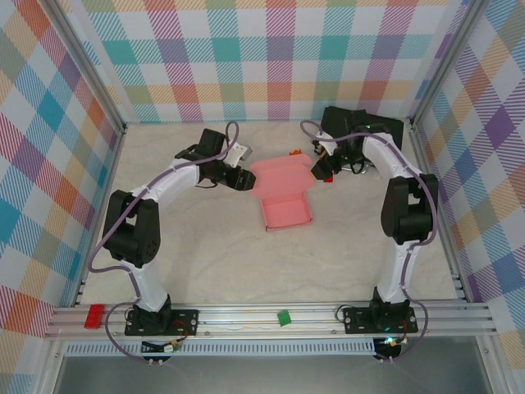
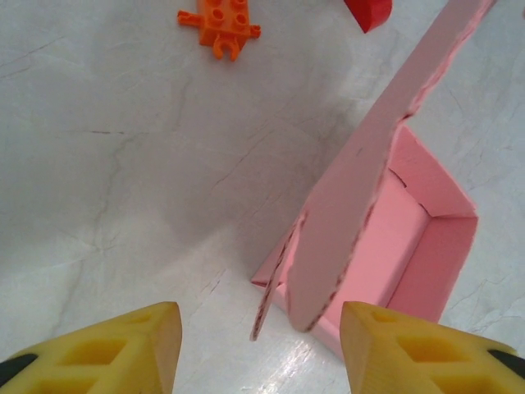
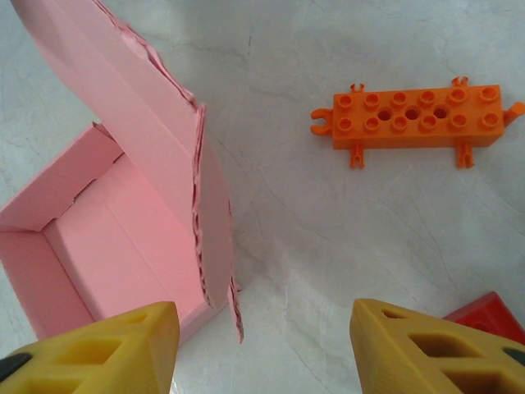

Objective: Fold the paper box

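**Task item.** The paper box (image 1: 285, 195) sits at the centre of the top view, between the two arms. Its tray half is formed, with the walls upright. The lid panel stands tilted above the tray, not closed, its torn-looking edges free. The left wrist view shows a small side flap hanging loose at the near corner.

**Pincers.** The left gripper (image 1: 243, 179) is just beside the lid's left edge. Its yellow fingers (image 2: 131, 341) are spread and grip nothing. The right gripper (image 1: 322, 170) faces the lid's right edge, likewise spread and empty. My judgement is that the arms flank the lid so they can press it down and tuck its flaps from both sides. The fold is partly done, and the lid closure is outstanding.

**Other items.** An orange toy (image 3: 414, 119) lies apart from the box, at the upper right of the right wrist view. A small red block (image 3: 490, 316) lies near that gripper, and a black case (image 1: 362, 127) stands behind the right arm.

**Surface and room.** The table (image 1: 246, 271) has a pale, marbled, matte top. Plaid walls (image 1: 246, 57) enclose three sides, and an aluminium rail (image 1: 246, 316) runs along the lower edge.
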